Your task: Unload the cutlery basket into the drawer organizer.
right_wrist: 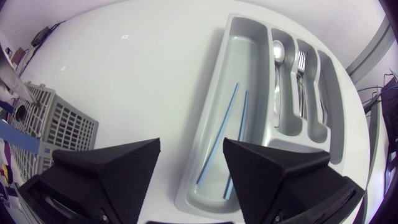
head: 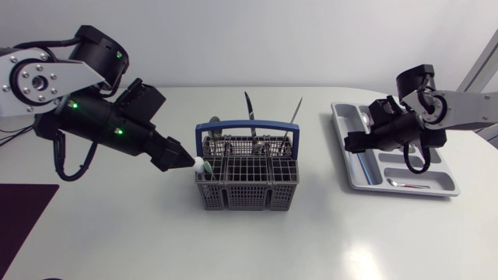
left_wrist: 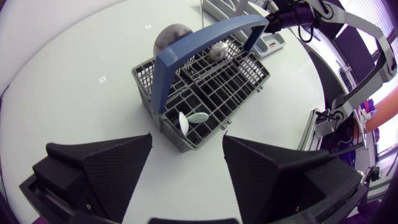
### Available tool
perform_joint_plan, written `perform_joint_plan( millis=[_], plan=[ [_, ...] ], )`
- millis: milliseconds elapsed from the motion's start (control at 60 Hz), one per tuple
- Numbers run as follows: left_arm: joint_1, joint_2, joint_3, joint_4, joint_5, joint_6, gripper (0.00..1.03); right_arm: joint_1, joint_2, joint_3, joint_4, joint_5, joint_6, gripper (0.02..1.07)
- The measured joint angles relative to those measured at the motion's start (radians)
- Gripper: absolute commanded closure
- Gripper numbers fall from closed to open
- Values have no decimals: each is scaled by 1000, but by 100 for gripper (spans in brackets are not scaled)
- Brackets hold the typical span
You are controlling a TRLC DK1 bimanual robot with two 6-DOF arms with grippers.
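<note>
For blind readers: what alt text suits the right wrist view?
The right gripper is open above the grey drawer organizer: two blue sticks lie in its long compartment, a spoon and a fork in narrower ones. The cutlery basket stands apart.

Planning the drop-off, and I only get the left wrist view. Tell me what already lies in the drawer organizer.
Observer: The long compartment of the drawer organizer holds two thin blue sticks.
Operator: Now report the narrower compartments.
Observer: A spoon lies in the one beside it, a fork in the next.
Operator: Give me the right gripper.
Observer: The right gripper hangs open above the long compartment, over the sticks.
</note>
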Motion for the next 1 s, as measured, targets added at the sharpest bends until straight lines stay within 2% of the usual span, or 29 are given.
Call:
perform_joint_plan(
  millis=[167,417,467,517,800,1000],
  plan=[
    [9,44,0,12,3,-32,27,11,-74,-34,-5,3,0,24],
    [25,97,1,27,3,-58,31,24,-133,-80,-19,5,0,24],
    [24,104,2,31,3,-68,38,26,-143,-84,-20,5,0,24],
    [23,112,3,38,3,-76,40,32,-153,-86,-24,5,0,24],
    [-16,118,29,52,10,-100,44,62,-203,-95,-26,16,0,24],
    [-24,145,39,68,11,-104,61,63,-216,-106,-27,24,0,24]
  ],
)
